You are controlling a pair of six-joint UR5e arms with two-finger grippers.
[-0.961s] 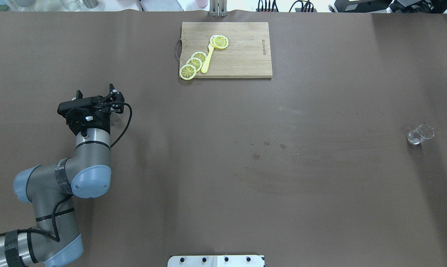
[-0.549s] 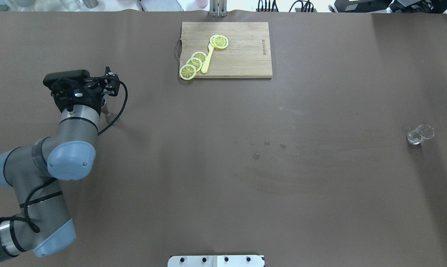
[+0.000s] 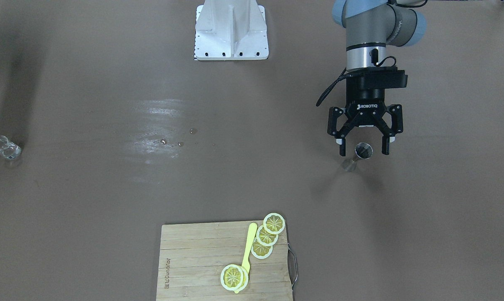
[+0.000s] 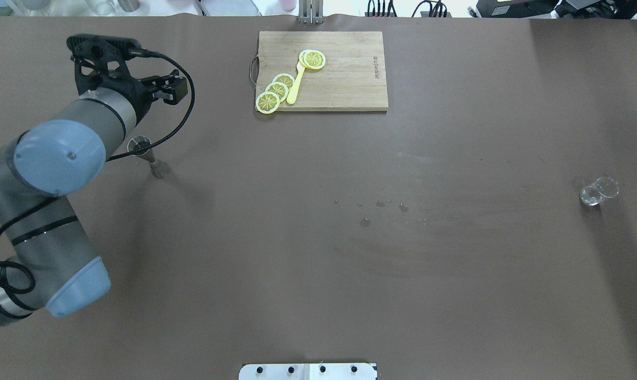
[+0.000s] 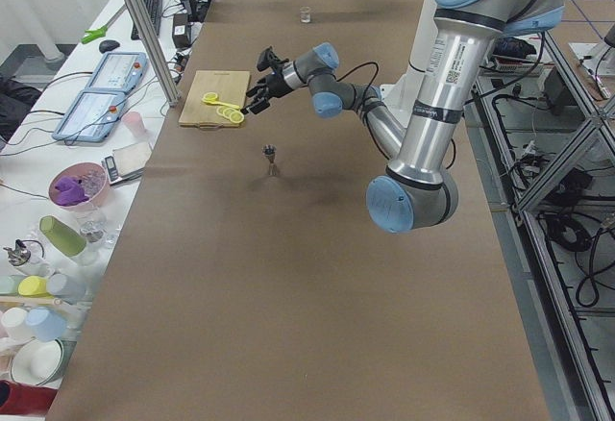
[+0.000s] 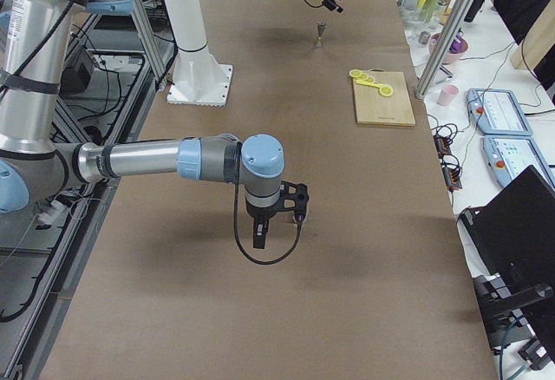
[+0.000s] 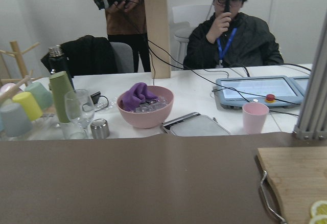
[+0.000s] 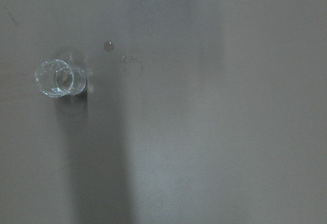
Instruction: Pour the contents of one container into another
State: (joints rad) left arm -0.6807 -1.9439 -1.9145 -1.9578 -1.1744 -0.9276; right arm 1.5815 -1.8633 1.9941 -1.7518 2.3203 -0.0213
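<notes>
L pincer spread wide, holding nothing, "ROBOTIQ" readable on its body; metal jigger stands free on brown counter below it. R pincer: side view only, open, holding nothing. Far off at R end, clear glass. Droplets mid-counter; ppl at white desk beyond.

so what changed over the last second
The left tool, open, swung away from over the metal jigger toward the far edge of the table, leaving the jigger uncovered and standing free. The glass, cutting board, lemon slices and droplets stayed put.
</notes>
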